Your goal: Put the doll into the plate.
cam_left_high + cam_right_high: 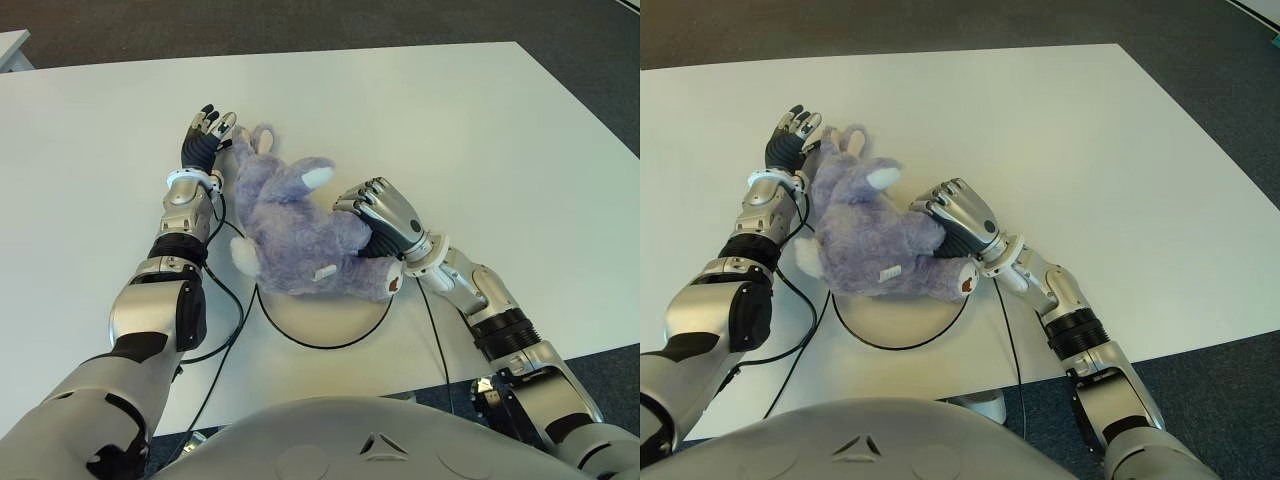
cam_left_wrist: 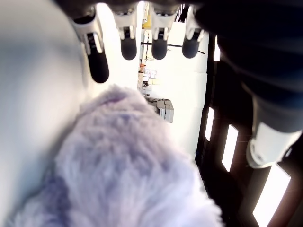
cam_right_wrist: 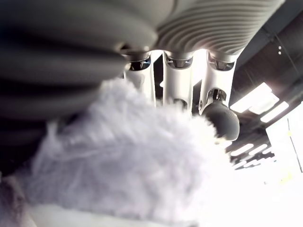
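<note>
Right hand (image 1: 385,215) has its fingers curled over the fluffy lavender plush rabbit doll (image 1: 295,230), gripping its body. Left hand (image 1: 205,135) sits flat against the doll's head side, fingers straight and spread, grasping nothing. Doll lies partly over the far edge of the round white plate (image 1: 325,318) on the white table (image 1: 480,130).

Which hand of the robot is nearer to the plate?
Right. The right hand grips the doll just above the far right rim of the plate. The left hand is farther away, fingers straight, against the doll's head at the far left.
</note>
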